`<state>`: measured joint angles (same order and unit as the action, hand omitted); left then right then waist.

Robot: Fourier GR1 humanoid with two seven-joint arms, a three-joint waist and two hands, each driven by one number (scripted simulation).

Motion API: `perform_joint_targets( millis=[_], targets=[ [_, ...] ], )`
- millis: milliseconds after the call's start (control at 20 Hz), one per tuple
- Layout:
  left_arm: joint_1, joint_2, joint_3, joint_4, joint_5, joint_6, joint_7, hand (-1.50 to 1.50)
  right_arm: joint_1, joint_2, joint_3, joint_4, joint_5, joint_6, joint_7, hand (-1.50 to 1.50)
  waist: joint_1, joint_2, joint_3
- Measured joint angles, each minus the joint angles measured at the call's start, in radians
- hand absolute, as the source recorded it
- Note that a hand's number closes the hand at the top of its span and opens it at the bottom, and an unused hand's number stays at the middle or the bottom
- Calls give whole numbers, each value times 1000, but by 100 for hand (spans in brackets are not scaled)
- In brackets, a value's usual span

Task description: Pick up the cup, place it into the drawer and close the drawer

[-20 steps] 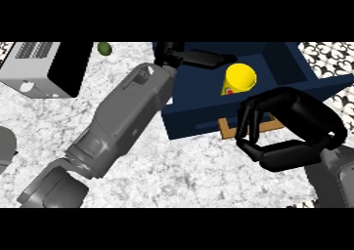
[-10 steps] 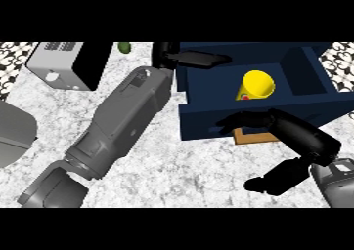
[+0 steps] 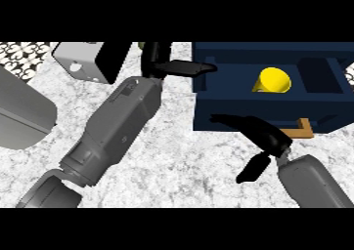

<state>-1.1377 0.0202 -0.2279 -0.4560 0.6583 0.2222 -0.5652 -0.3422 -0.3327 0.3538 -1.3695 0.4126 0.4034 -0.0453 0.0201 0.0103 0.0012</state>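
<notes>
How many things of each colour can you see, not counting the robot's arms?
Yellow: 1, the cup inside the drawer.
Dark blue: 1, the drawer.
Grey: 2, the boxy appliance at the top left and the big slab at the left edge.
Brown: 1, the handle on the drawer's front.
Total: 5
</notes>
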Motion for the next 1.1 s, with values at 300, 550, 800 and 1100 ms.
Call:
perform_joint_targets(
  millis=[300,550,800,1100],
  targets=[
    [80,46,5,-79,5,-38,11,-150,-155,36,-28,366,91,-93,-133,150,47,-1,0],
    [150,83,0,-142,7,-77,25,-150,-285,45,-105,591,100,-175,-263,150,76,3,-1],
    [203,119,-2,-201,15,-115,43,-150,-417,16,-213,753,61,-220,-328,150,110,13,4],
    [250,151,-14,-246,16,-157,64,-150,-440,11,-264,820,10,-185,-379,150,126,14,9]
  ],
)
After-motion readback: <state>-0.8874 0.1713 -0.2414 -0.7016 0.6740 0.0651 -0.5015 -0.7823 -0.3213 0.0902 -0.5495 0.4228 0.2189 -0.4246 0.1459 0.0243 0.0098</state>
